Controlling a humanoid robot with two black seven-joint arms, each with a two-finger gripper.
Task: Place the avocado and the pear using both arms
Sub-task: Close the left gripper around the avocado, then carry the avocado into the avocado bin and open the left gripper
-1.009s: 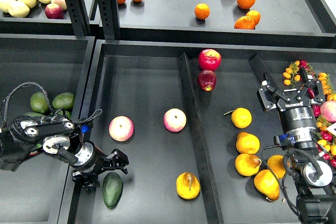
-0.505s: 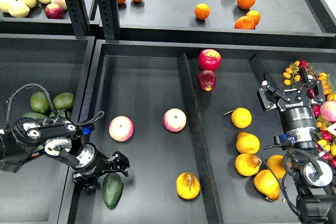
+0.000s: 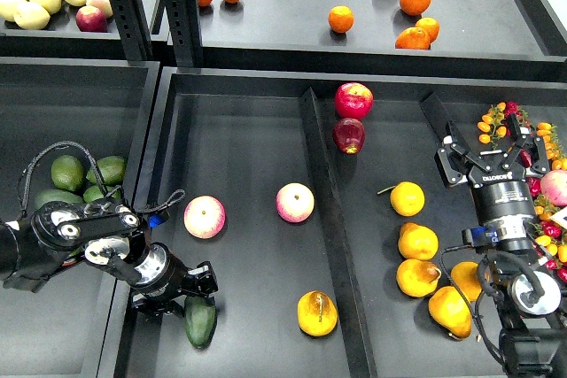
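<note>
Avocado (image 3: 201,320) — touching left claw (image 3: 197,293), pear (image 3: 317,312) apart

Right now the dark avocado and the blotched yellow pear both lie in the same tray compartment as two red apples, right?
Nearly. In the head view the avocado and the pear share their compartment with two pale pink apples. The two red apples lie beyond the divider.
</note>
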